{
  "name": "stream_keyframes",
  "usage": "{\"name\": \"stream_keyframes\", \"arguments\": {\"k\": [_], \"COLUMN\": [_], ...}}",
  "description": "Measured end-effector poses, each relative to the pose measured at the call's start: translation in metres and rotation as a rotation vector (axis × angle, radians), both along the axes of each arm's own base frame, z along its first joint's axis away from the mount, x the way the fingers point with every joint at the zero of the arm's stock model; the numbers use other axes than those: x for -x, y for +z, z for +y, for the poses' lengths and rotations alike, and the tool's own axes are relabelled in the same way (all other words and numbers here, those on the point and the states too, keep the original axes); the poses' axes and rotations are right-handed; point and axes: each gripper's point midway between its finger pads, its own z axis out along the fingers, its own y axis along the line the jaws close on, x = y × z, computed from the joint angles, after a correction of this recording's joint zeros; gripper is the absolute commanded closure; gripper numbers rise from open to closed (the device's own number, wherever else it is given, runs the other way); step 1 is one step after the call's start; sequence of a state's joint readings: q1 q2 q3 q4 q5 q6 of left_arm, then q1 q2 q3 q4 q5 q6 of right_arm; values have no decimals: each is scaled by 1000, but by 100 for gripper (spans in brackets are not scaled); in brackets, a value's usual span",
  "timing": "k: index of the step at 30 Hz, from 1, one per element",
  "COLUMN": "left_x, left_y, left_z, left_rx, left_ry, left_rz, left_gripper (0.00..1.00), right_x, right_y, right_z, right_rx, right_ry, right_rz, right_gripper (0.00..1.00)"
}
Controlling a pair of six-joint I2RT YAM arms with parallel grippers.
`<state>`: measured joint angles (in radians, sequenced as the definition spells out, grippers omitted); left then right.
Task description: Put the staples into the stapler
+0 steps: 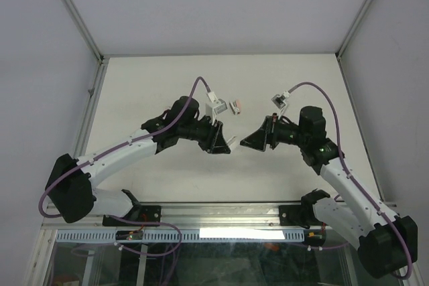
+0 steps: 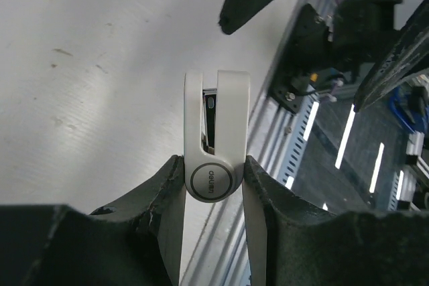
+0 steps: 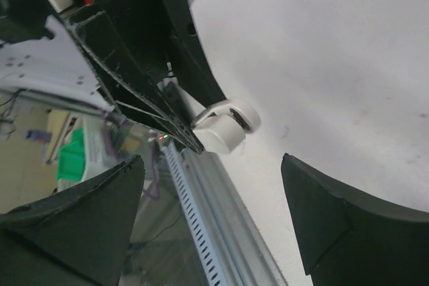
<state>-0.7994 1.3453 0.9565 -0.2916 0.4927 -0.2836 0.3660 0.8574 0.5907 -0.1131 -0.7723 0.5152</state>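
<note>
My left gripper [image 1: 224,140] is shut on the small pale stapler [image 2: 218,132], gripping its round hinge end between both pads; the stapler's nose points away, its two arms slightly apart. It shows as a small white tip in the top view [image 1: 232,143] and in the right wrist view [image 3: 224,127]. My right gripper [image 1: 257,143] is open and empty, facing the stapler's nose a short way to its right [image 3: 211,165]. The red-and-white staple sleeve [image 1: 234,106] lies on the table behind the left gripper. No loose staple strip can be made out.
The small grey-white piece [image 1: 277,100] behind the right gripper is its wrist camera. The metal rail [image 1: 221,213] runs along the table's near edge. White walls with metal posts close the table on the left, right and back.
</note>
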Motion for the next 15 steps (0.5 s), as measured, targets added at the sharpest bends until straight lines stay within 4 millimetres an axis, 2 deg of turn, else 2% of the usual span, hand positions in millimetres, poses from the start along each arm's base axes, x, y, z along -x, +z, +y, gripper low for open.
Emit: {"name": "stream_keyframes", "arguments": {"k": [4,8,10,15], "left_x": [24,43,49,55], "left_y": [21,37,43,54], "left_z": [-2,-5,-6,-8], "left_rx": [91,164,192,237], "left_ry": [-126,-230,-264,-305], "left_rz": [33,61,70,69], "left_gripper": [96,96,97,97], "right_x": [20,34,42,48], "right_y": [22,29,29,25], "right_z": [13,21,26,31], "right_rx": [-108,-141,-146,-145], "right_ry": [172,261,301,340], "right_rz": [-8,-12,-11,20], "right_gripper": [11,14,21,53]}}
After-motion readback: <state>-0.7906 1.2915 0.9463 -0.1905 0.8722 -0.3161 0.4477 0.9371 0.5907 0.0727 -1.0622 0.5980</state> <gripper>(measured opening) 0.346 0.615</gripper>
